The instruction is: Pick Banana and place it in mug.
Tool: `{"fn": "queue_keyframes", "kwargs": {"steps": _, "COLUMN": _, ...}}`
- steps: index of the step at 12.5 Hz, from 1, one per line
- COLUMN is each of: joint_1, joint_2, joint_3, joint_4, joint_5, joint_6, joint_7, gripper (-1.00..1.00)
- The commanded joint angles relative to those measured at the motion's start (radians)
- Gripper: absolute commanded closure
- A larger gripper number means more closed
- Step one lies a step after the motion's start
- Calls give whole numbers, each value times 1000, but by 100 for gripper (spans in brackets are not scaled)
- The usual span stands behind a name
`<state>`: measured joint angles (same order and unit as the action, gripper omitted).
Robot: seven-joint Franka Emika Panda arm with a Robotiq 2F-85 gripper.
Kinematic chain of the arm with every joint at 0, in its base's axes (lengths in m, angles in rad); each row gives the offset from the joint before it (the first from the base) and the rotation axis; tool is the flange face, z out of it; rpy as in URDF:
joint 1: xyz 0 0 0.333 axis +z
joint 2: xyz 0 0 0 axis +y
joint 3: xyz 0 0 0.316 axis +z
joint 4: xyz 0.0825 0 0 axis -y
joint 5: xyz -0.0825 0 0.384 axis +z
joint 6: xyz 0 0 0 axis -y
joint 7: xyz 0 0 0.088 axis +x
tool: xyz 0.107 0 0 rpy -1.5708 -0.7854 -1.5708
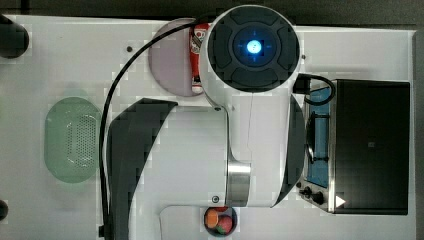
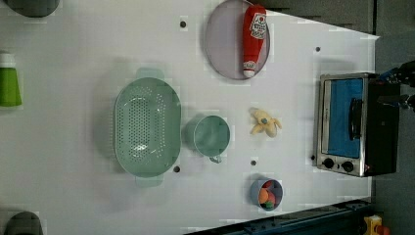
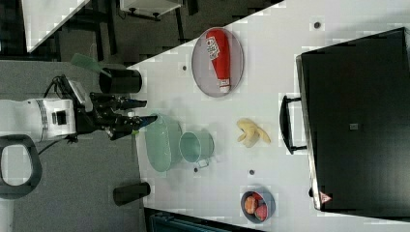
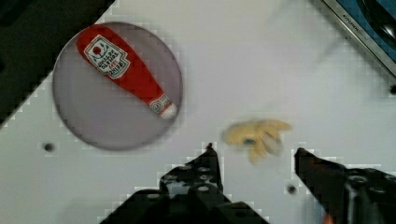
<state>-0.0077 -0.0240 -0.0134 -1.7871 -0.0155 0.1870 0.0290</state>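
The banana (image 2: 265, 122) is a small pale yellow piece lying on the white table between the mug (image 2: 210, 136) and the toaster oven. In the right view the banana (image 3: 251, 133) lies to the right of the green mug (image 3: 196, 146), which stands upright and apart from it. My gripper (image 3: 144, 111) hangs well above the table at the right view's left, open and holding nothing. In the wrist view the banana (image 4: 257, 134) lies on the table beyond the gap between my two black fingertips (image 4: 208, 161), and my gripper (image 4: 254, 156) does not touch it. The arm hides both in the top view.
A pale-green perforated basket (image 2: 147, 127) stands beside the mug. A grey plate (image 2: 222, 44) carries a red ketchup bottle (image 2: 254, 36). A toaster oven (image 2: 350, 125) sits at the left view's right. A small bowl of coloured fruits (image 2: 266, 193) stands near the table edge.
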Motion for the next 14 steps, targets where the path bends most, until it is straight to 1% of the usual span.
{"fn": "queue_keyframes", "kwargs": {"steps": 1, "joint_1": -13, "joint_2": -250, "joint_3": -39, "joint_4": -99, "joint_5": 18, "joint_6": -147, "joint_7": -35, "gripper": -60}}
{"fn": "queue_keyframes", "kwargs": {"steps": 2, "joint_1": -13, "joint_2": -247, "joint_3": -39, "joint_4": -112, "joint_5": 18, "joint_6": -147, "joint_7": -35, "gripper": -82}}
{"fn": "queue_keyframes", "kwargs": {"steps": 3, "joint_1": -13, "joint_2": -242, "joint_3": -39, "joint_4": -138, "joint_5": 18, "joint_6": -146, "joint_7": -38, "gripper": -99}}
{"fn": "queue_keyframes", "kwargs": {"steps": 5, "joint_1": -12, "joint_2": -215, "joint_3": -37, "joint_4": -207, "joint_5": 18, "joint_6": -119, "joint_7": -57, "gripper": -100}}
{"fn": "queue_keyframes", "kwargs": {"steps": 7, "joint_1": -12, "joint_2": -171, "joint_3": -34, "joint_4": -289, "joint_5": 18, "joint_6": -37, "joint_7": -79, "gripper": -100}}
{"fn": "queue_keyframes", "kwargs": {"steps": 10, "joint_1": -10, "joint_2": -88, "joint_3": -27, "joint_4": -420, "joint_5": 18, "joint_6": 185, "joint_7": -144, "gripper": -100}}
{"fn": "queue_keyframes", "kwargs": {"steps": 14, "joint_1": -11, "joint_2": 54, "joint_3": -22, "joint_4": -564, "joint_5": 16, "joint_6": 504, "joint_7": -399, "gripper": -100}}
